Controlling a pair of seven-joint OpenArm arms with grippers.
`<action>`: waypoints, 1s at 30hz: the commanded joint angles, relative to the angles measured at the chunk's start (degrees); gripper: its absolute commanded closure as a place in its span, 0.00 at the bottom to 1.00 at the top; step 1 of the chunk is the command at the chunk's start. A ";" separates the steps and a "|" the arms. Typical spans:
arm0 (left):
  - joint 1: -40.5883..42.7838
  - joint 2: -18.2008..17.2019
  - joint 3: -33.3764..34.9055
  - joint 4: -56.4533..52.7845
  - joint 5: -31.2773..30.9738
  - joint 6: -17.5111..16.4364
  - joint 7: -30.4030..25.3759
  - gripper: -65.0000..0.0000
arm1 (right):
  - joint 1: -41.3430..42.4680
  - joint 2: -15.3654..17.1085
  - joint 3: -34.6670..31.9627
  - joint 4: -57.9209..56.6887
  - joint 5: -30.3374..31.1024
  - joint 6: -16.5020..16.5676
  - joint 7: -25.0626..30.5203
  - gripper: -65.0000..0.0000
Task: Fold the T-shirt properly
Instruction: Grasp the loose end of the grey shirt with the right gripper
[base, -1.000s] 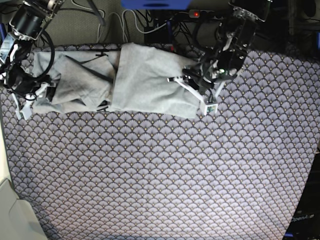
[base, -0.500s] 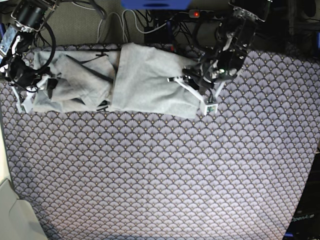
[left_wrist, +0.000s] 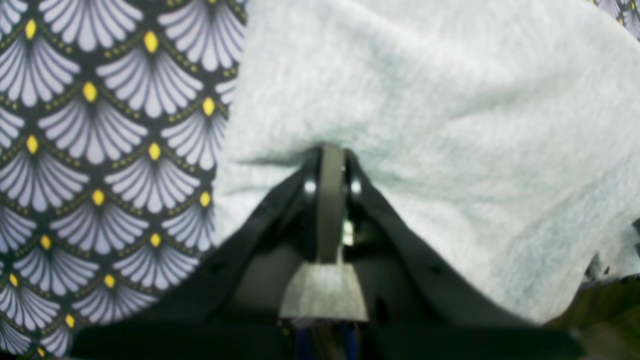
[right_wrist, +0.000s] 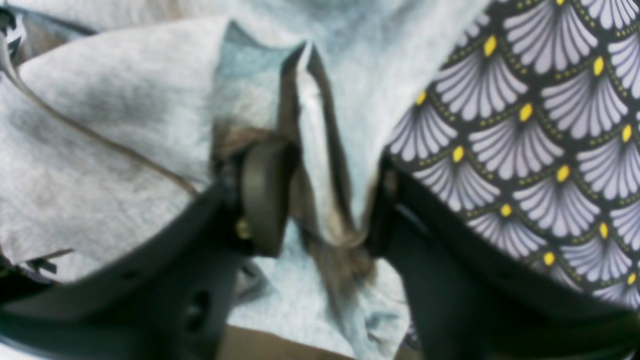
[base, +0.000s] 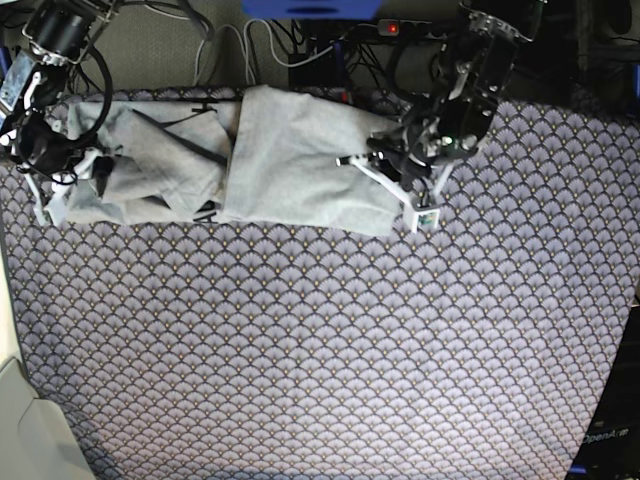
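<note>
T-shirt (base: 250, 155) bunched along tablecloth (base: 320, 340) far edge; left gripper (left_wrist: 330, 165) shut and empty over it, right gripper (right_wrist: 320, 200) parted around a raised fold

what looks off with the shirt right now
The T-shirt lies bunched in a rumpled strip along the far edge of the tablecloth, its left part in the base view crumpled into uneven folds, not spread flat.

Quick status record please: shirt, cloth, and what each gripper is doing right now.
T-shirt: light grey, bunched along the far edge
tablecloth: scallop pattern, under the shirt
left gripper: shut and empty over the shirt
right gripper: fingers either side of a raised fold, not yet clamped
</note>
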 joint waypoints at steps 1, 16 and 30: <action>-0.70 0.10 -0.16 1.09 0.03 -0.07 -0.34 1.00 | 0.15 0.19 -0.28 0.47 0.30 0.17 -1.48 0.74; 2.20 -0.25 -10.62 6.01 -0.32 -0.33 -0.08 1.00 | -0.20 0.55 -0.19 4.34 3.99 0.17 -1.31 1.00; 1.50 -0.16 -12.12 -1.28 -0.23 -0.42 -0.61 1.00 | -2.75 0.55 -0.45 10.05 14.37 0.17 -4.03 1.00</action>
